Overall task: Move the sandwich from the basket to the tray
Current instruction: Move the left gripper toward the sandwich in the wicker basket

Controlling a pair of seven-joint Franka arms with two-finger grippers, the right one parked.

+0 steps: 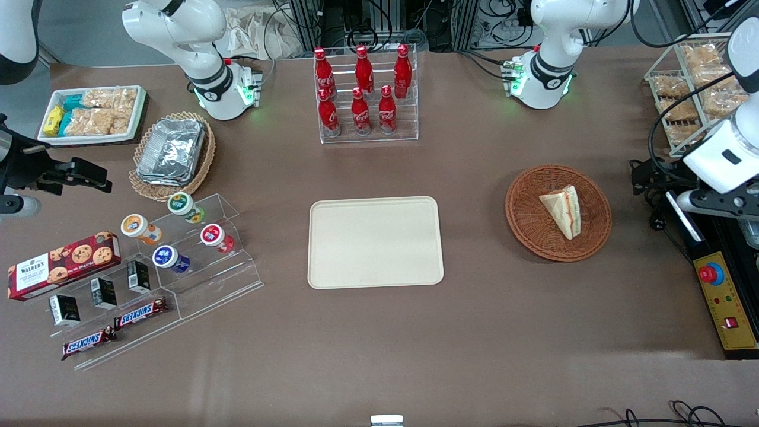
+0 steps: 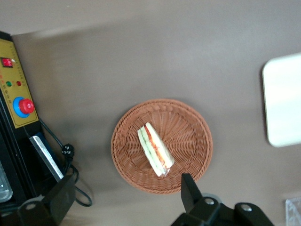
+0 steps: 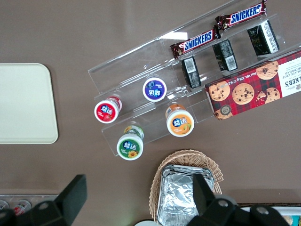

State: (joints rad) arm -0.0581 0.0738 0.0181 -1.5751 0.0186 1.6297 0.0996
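The sandwich (image 1: 562,210) lies in the round brown basket (image 1: 528,228), at the right of the middle in the front view. It rests flat on the woven bottom, with its striped cut edge of orange-red and green turned toward the working arm's end of the table (image 1: 474,332). Nothing is touching it.

The pincer (image 2: 123,195) hangs high above the table, just off the basket's rim. Its two dark fingers (image 2: 189,189) are spread wide, and there is nothing between them. In the front view it sits at the right edge of the frame, near the yellow box with the red button (image 1: 724,299).

The cream tray (image 1: 375,242) waits in the middle of the frame, flat and bare, a little way from the basket, with brown table between them.

So the job has not really started. The pincer must first go over the sandwich and come down.

What could go wrong? The bread is soft, so a hard squeeze could squash it or push the filling out. The sandwich is a wedge, so the fingers could slip off its slanted sides if they close across the wrong way. If the pincer comes down too near the rim, a finger could hit the basket and tip or push it. A loose grip could drop the sandwich on the table before it gets to the tray.
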